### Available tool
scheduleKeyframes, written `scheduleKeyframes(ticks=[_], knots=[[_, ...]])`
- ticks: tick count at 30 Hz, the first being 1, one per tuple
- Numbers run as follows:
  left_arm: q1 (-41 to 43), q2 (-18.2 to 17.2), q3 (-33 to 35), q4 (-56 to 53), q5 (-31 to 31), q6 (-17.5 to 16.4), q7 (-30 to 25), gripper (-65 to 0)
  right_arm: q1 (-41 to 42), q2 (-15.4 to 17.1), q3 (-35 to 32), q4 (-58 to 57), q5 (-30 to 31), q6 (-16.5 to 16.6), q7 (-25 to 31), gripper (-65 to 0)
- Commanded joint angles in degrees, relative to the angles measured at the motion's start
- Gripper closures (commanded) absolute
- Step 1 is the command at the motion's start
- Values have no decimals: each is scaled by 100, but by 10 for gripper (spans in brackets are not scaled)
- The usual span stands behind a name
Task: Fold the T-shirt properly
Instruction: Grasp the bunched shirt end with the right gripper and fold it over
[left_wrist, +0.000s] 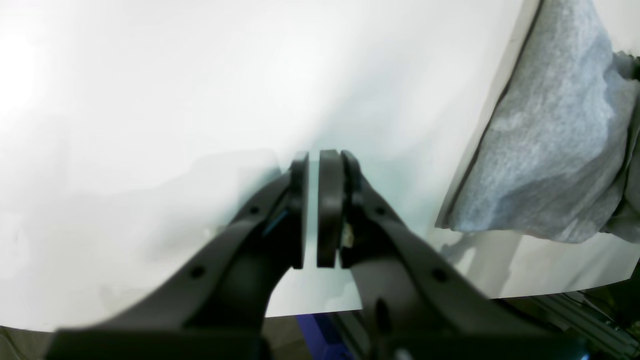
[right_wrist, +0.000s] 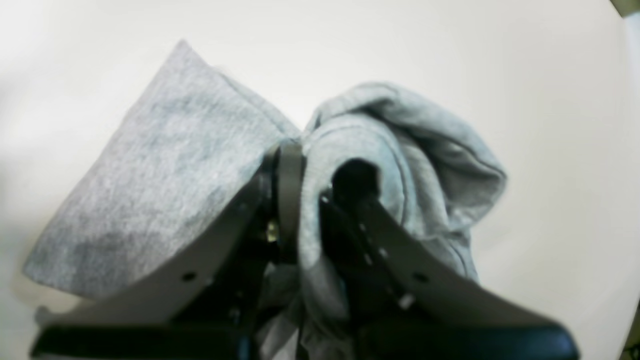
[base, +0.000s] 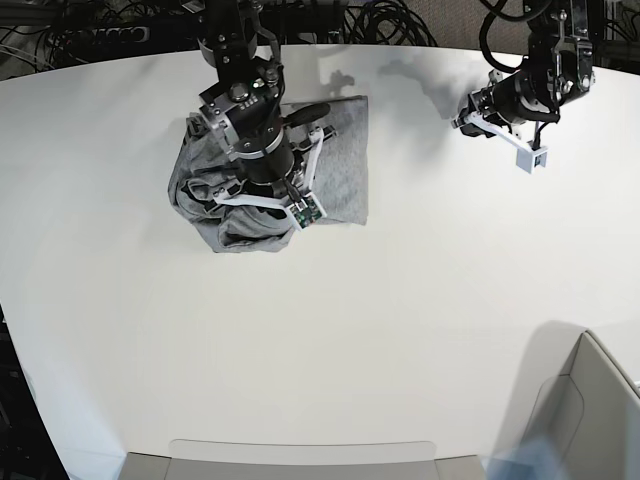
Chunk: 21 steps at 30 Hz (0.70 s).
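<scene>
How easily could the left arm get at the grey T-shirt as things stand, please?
Probably yes: only bare table shows between the left hand and the T-shirt's near edge, though the right hand grips the shirt beyond.
</scene>
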Motion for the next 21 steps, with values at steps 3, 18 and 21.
scheduleKeyframes(ticks=[3, 18, 21], knots=[[-13, -56, -23, 51, -50, -13, -17, -37, 147, -43, -371, -7, -178, -153, 101, 0], [-13, -56, -23, -55, -50, -13, -26, -38, 577, -43, -1637, -1097, -327, -698, -400, -180], [-13, -56, -14, -55, -50, -13, -26, -38, 577, -43, -1989, -1097, -354, -698, -409, -252]])
